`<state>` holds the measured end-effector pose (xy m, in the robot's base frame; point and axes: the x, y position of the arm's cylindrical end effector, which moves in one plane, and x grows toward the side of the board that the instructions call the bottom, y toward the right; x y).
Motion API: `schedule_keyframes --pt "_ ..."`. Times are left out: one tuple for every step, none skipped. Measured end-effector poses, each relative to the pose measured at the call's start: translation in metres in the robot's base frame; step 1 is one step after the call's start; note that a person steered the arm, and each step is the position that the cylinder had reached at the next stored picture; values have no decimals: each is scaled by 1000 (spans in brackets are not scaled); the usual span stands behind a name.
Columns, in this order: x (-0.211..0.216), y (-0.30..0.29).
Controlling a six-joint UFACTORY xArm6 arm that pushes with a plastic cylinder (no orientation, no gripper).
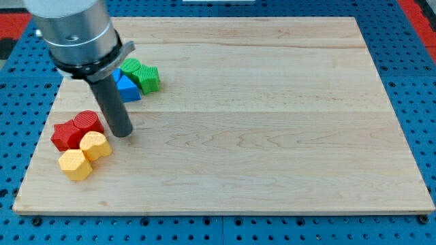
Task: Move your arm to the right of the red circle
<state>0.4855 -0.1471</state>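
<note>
The red circle [87,122] sits near the board's left edge, touching a second red block [65,135] on its left. My tip [122,133] rests on the board just right of the red circle, close beside it. A yellow block [95,145] lies directly below the red circle and just left of my tip. Another yellow block [75,164] lies lower left of that one.
A blue triangle-like block [127,86] and two green blocks, one [131,67] and another [148,77], cluster at the upper left behind my rod. The wooden board [272,122] lies on a blue perforated base.
</note>
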Motion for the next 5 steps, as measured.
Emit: schedule_keyframes --pt "0 21" --pt "0 29" --pt "0 29" --pt "0 23" --pt "0 7"
